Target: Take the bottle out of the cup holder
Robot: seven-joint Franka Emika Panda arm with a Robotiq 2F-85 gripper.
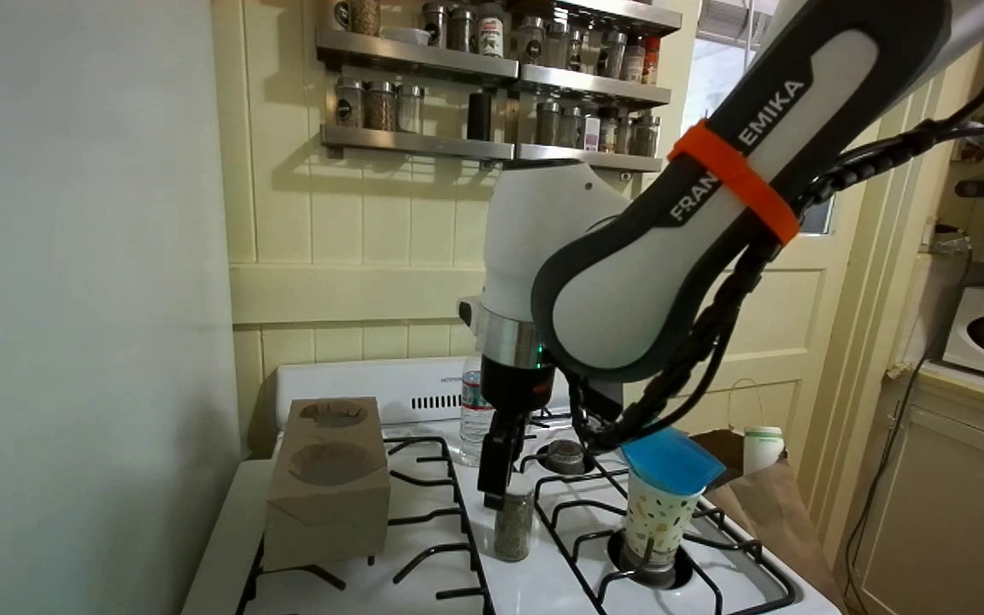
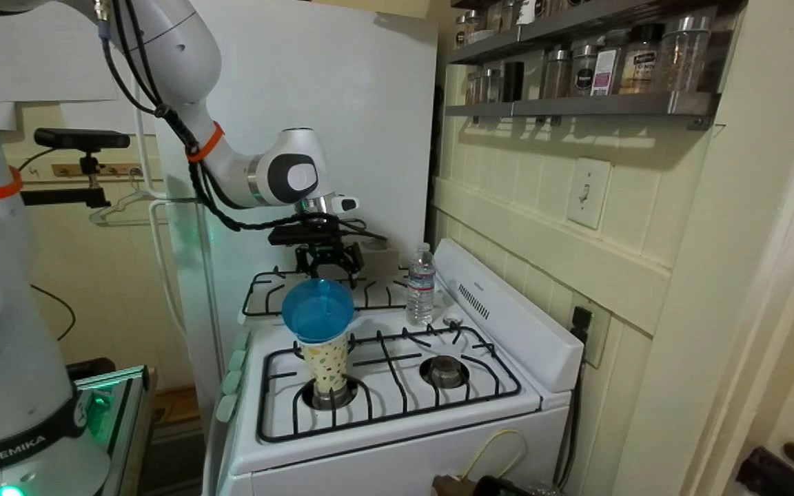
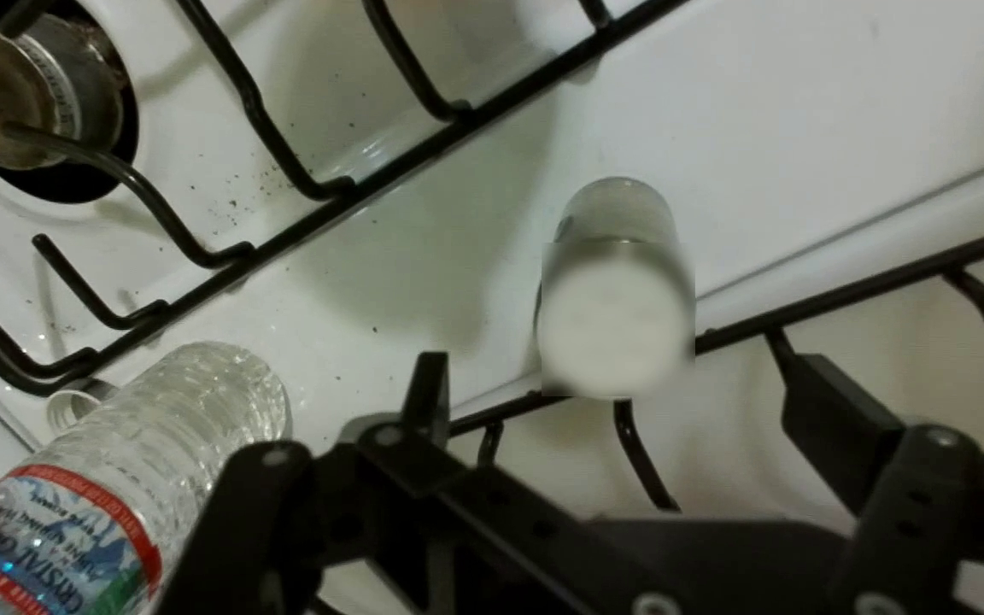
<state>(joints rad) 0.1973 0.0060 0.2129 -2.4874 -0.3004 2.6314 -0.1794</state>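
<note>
Bottle [image 2: 421,293] behind jar [image 1: 513,531], both between stove grates [image 3: 415,158] — cup holder [image 1: 330,525] left, cup [image 1: 656,517] right

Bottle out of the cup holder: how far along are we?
Done, by the look of it: the bottle stands on the stovetop, outside the cup holder. In hand: nothing; the pincer is open near a jar. Left: probably just backing off.

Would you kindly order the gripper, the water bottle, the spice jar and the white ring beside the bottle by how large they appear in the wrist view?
1. Gripper, running past the frame edge
2. Water bottle, also cut off
3. Spice jar
4. White ring
Ranked only by what shows.
</note>
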